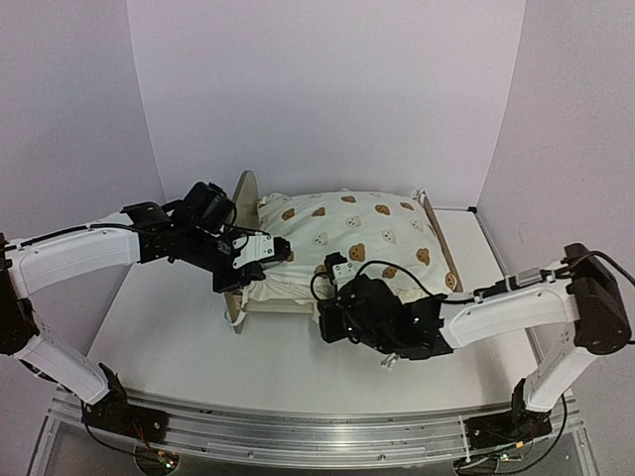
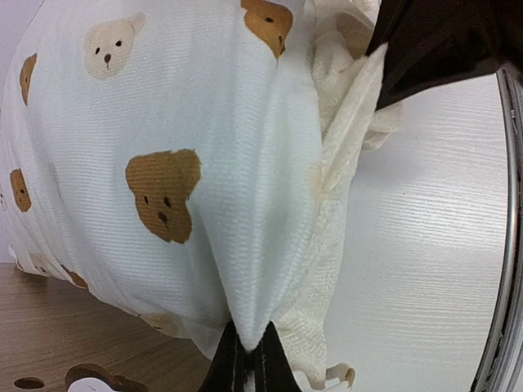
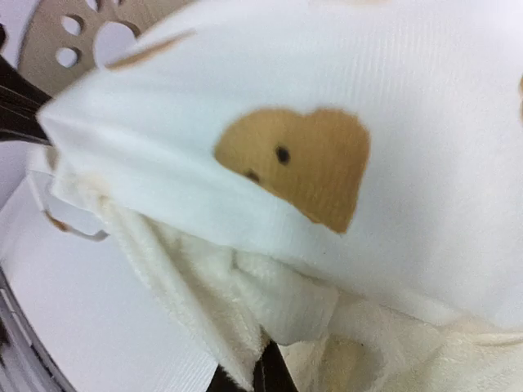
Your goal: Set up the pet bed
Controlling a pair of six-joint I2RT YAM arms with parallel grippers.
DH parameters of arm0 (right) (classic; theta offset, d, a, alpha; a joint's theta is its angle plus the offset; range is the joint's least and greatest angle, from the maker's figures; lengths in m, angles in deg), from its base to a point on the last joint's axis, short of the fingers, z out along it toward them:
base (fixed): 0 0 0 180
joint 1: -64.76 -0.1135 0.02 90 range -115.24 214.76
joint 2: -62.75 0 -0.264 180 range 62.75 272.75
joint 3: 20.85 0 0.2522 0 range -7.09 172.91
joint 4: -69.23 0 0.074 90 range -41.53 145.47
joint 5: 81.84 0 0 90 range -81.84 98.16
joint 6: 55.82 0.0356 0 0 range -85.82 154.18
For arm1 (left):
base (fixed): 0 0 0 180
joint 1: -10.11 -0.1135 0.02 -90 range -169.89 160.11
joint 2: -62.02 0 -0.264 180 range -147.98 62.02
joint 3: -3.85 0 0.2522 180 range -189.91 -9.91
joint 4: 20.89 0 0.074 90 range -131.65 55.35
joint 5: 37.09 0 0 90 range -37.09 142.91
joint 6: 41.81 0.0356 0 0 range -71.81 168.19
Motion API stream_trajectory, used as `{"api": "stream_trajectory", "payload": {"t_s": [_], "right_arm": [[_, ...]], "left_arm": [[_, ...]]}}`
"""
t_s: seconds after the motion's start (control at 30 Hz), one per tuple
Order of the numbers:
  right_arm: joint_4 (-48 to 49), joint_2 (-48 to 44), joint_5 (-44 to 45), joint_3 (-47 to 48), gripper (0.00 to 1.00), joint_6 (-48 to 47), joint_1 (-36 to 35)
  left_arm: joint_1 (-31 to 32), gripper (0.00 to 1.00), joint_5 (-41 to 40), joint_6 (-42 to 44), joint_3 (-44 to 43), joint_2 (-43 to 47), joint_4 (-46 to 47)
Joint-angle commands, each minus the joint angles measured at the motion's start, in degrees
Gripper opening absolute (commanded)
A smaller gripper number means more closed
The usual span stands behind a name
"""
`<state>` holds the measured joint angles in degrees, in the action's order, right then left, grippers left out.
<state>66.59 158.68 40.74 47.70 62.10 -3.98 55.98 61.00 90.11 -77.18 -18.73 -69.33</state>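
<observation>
Jaws on the left gripper (image 2: 248, 365) are pinched fully together on a fold of the duvet (image 2: 188, 122) at its near-left corner, beside the rounded end board (image 1: 244, 194). The duvet lies bunched over the pet bed (image 1: 441, 240), which sits on the table (image 1: 169, 327) toward the back wall. The right gripper (image 3: 255, 374) is likewise clamped tight on the fleecy underside along the duvet's near edge, just right of the left one.

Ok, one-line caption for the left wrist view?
Left gripper shut on a pinched fold of the bear-print duvet, wooden bed frame at lower left.
</observation>
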Motion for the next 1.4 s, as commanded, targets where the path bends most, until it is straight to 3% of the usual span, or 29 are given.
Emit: {"api": "stream_trajectory", "payload": {"t_s": [0.0,0.23,0.37,0.53,0.67,0.77,0.93,1.0,1.07,1.17,1.23,1.37], "right_arm": [[-0.1,-10.7,-10.0,-4.8,0.0,-3.8,1.4],[-8.2,-15.8,-23.5,-5.1,0.0,-3.9,5.0],[-8.8,-17.1,-37.5,-5.3,0.0,-2.1,7.6],[-8.8,-18.7,-45.2,-7.1,0.0,0.2,10.9],[-14.0,-15.3,-38.1,-4.8,0.0,1.7,11.5],[-15.9,-9.1,-38.3,0.2,0.01,2.7,11.3],[-26.8,-5.0,-28.8,5.2,0.12,3.9,11.0],[-27.0,-7.0,-27.2,3.9,0.22,4.1,10.9],[-27.0,-9.0,-27.7,3.2,0.31,2.9,10.9],[-27.0,-11.3,-29.4,2.4,0.35,1.3,10.8],[-27.0,-12.7,-30.0,1.4,0.35,0.8,10.8],[-26.2,-13.8,-29.6,-0.1,0.34,0.8,10.4]], "left_arm": [[-1.5,0.0,1.4,-0.3,-3.9,1.5,-1.6],[-1.6,0.0,1.7,1.2,-2.7,1.4,-1.5],[-1.7,0.0,2.0,1.1,-3.1,1.9,-2.0],[-1.7,0.0,1.7,1.5,-1.4,1.8,-1.5],[-1.7,0.0,-0.1,3.0,1.9,1.3,0.5],[-1.7,0.0,-2.4,3.8,3.8,0.4,2.3],[-1.7,0.01,-4.5,4.3,4.5,0.4,3.8],[-1.7,0.11,-4.2,4.4,4.4,0.5,3.7],[-1.7,0.35,-1.2,5.6,3.9,0.7,1.7],[-1.2,0.55,6.2,8.8,3.6,1.3,-4.5],[0.0,0.61,7.5,8.7,4.2,1.4,-5.3],[1.0,0.63,3.9,6.4,3.9,-1.6,-3.7]]}}
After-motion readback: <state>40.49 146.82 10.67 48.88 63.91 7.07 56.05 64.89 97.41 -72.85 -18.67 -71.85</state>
